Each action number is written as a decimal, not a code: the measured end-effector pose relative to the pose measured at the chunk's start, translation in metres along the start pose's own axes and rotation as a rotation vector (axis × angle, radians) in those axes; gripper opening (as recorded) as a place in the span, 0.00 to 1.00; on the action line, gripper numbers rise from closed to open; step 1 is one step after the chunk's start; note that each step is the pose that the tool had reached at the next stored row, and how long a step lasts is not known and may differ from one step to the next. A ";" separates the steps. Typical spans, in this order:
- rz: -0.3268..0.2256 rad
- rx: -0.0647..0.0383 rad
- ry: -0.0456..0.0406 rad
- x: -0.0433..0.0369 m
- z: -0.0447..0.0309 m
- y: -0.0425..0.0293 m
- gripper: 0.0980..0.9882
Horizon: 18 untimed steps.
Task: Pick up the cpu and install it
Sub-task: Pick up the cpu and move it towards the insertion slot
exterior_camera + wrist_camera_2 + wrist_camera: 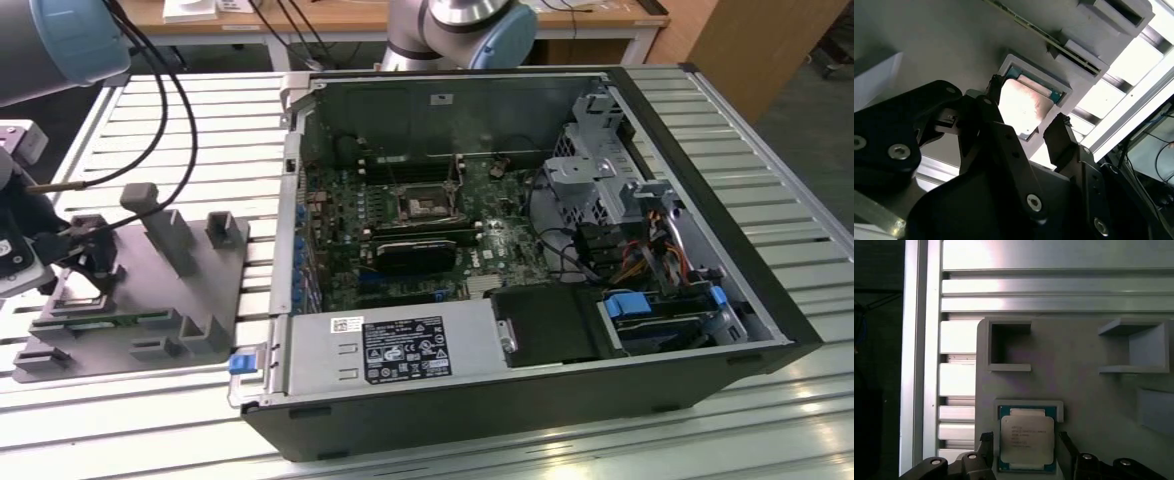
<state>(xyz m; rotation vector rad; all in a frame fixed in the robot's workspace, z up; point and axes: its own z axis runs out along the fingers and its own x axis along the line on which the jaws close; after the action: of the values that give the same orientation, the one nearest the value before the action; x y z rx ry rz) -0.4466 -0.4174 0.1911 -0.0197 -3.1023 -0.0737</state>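
1 cpu (pixel 1027 441) in grey blk (pixel 1079 390) recess | end effector (pixel 1025 438) spread astride | slatted tbl (pixel 767 185)

Silver arm (pixel 447 15), pale-blue joint caps (pixel 80 40), black cables (pixel 166 100); black jaws, silver screws (pixel 899 151)

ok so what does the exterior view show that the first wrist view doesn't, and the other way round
Exterior view: the open computer case with its green motherboard and dark socket. First wrist view: the cpu lying flat in its recess, silver top up, with the open tool straddling it, its tips clear of the chip's edges. Both: the grey fixture block on the slatted table.
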 end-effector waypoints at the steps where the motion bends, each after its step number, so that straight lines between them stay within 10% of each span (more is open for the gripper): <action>1: 0.000 0.000 -0.0001 0.0001 0.0008 0.0002 0.59; 18: 0.000 0.000 -0.0008 0.0003 0.0068 0.0025 0.50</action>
<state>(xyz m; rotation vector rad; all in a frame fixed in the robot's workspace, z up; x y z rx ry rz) -0.4471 -0.4145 0.1845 -0.0191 -3.1031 -0.0742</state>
